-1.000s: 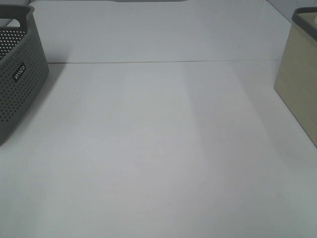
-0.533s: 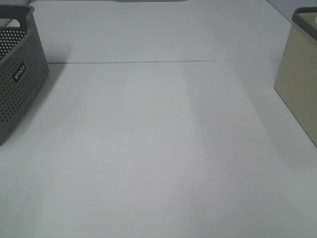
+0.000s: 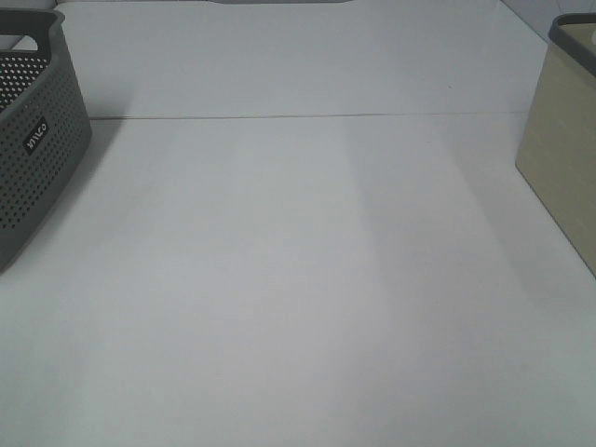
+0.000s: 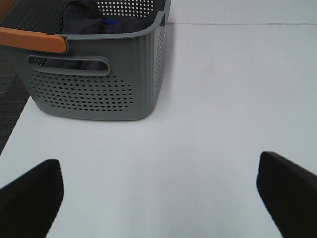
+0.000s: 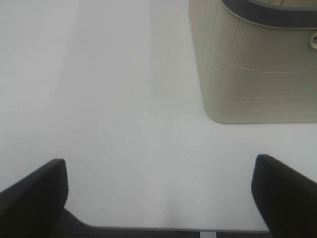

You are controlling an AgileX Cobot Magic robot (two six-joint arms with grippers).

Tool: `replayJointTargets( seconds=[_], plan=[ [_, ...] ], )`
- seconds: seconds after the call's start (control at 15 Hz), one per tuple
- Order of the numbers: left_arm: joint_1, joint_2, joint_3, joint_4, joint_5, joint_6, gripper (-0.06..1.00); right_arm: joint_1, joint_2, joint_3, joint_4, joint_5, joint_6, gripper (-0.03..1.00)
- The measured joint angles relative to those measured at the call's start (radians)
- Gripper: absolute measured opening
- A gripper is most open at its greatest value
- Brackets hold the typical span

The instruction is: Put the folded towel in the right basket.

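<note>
No folded towel lies on the white table (image 3: 298, 279). The beige right basket (image 3: 563, 158) stands at the table's right edge and also shows in the right wrist view (image 5: 257, 64); its inside is hidden. My right gripper (image 5: 158, 198) is open and empty, near the table's front edge, short of that basket. My left gripper (image 4: 158, 198) is open and empty over bare table, short of the grey perforated left basket (image 4: 99, 74). A dark cloth (image 4: 81, 15) lies inside that basket; I cannot tell whether it is the towel. Neither gripper shows in the exterior high view.
The grey basket (image 3: 33, 140) stands at the table's left edge, with an orange strip (image 4: 32, 39) on its rim. A seam (image 3: 307, 116) crosses the table at the back. A dark floor (image 4: 10, 99) lies beyond the table's left edge.
</note>
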Motion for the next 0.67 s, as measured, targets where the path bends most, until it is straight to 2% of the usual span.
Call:
replayJointTargets(
  seconds=[0.67],
  plan=[
    [0.0, 0.0, 0.0, 0.0, 0.0, 0.0, 0.99, 0.0, 0.0, 0.0, 0.0, 0.0, 0.0, 0.96]
  ],
)
